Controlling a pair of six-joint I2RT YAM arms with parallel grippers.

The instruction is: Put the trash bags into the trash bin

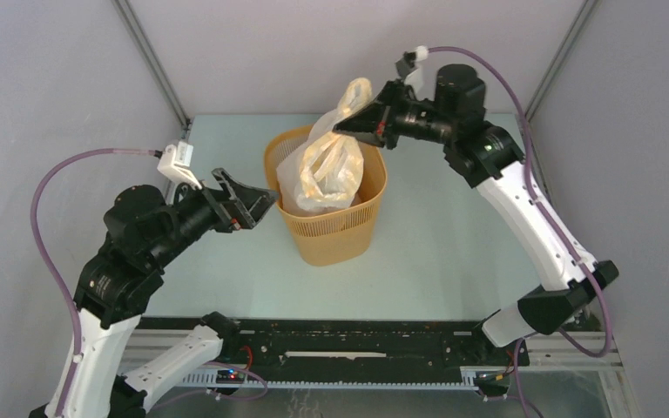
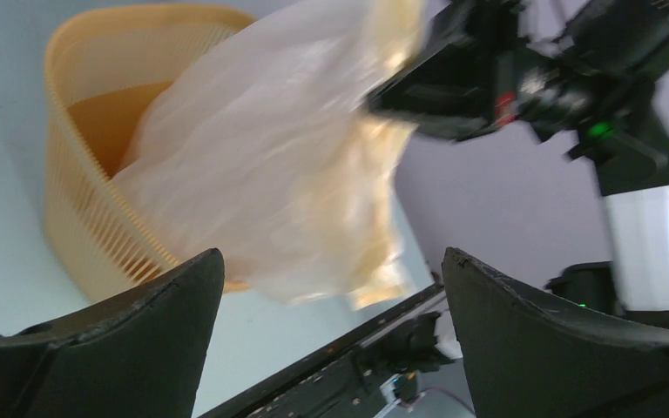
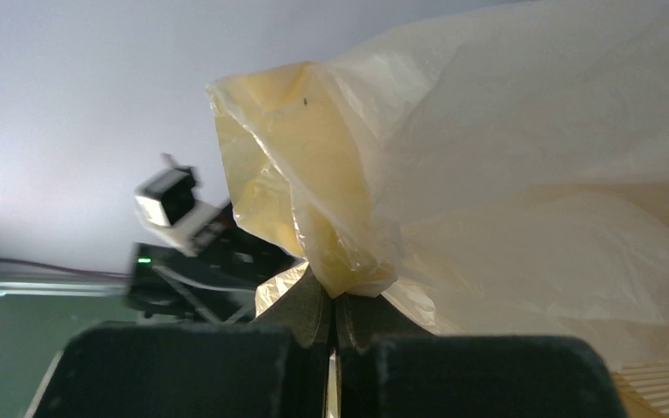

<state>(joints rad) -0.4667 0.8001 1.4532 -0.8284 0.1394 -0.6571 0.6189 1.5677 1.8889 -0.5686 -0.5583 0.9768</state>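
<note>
The yellow-orange ribbed trash bin [image 1: 335, 228] stands upright mid-table. The pale cream trash bag [image 1: 327, 170] hangs with its lower part inside the bin and its top sticking up above the rim. My right gripper [image 1: 341, 128] is shut on the bag's upper edge, above the bin's far right side; in the right wrist view the bag [image 3: 505, 174] is pinched between the closed fingertips [image 3: 314, 305]. My left gripper [image 1: 266, 202] is open and empty, just left of the bin's rim. In the left wrist view the bag [image 2: 270, 174] and bin [image 2: 96, 192] lie beyond the spread fingers [image 2: 174, 287].
Grey walls enclose the pale green table [image 1: 453, 235]. A black rail [image 1: 357, 344] runs along the near edge between the arm bases. The right arm [image 1: 531, 218] reaches in from the right side.
</note>
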